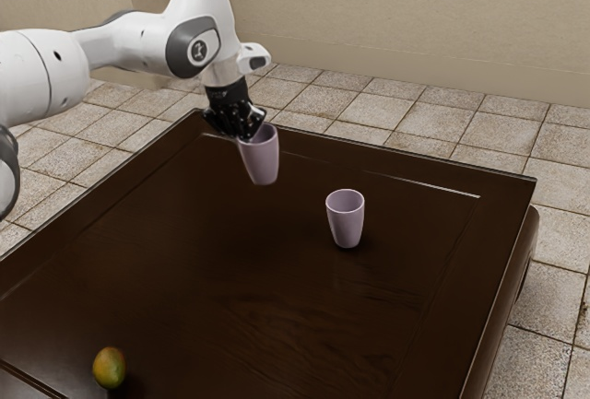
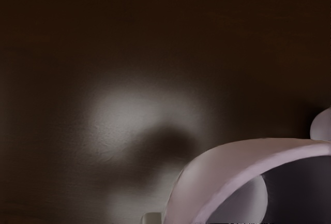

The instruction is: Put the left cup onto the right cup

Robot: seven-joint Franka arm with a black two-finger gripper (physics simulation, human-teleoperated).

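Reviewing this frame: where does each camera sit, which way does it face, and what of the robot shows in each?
Exterior view: off the table's side, raised, looking down across the dark table at the held cup, the standing cup and a fruit; the white arm and gripper enter from the exterior view's left.
Wrist view: mounted on the gripper, facing down at the table; the held cup shows its rim, blurred, just under it.
Shared: the held cup and the table.

Left cup point(image 1: 261, 158) and right cup point(image 1: 345, 217) are pale lilac. The table point(image 1: 230, 307) is glossy dark brown. The fruit point(image 1: 109, 367) is yellow-green, blushed orange. Black gripper point(image 1: 251, 134), white-and-grey arm point(image 1: 120, 44), beige tiled floor point(image 1: 442, 113).
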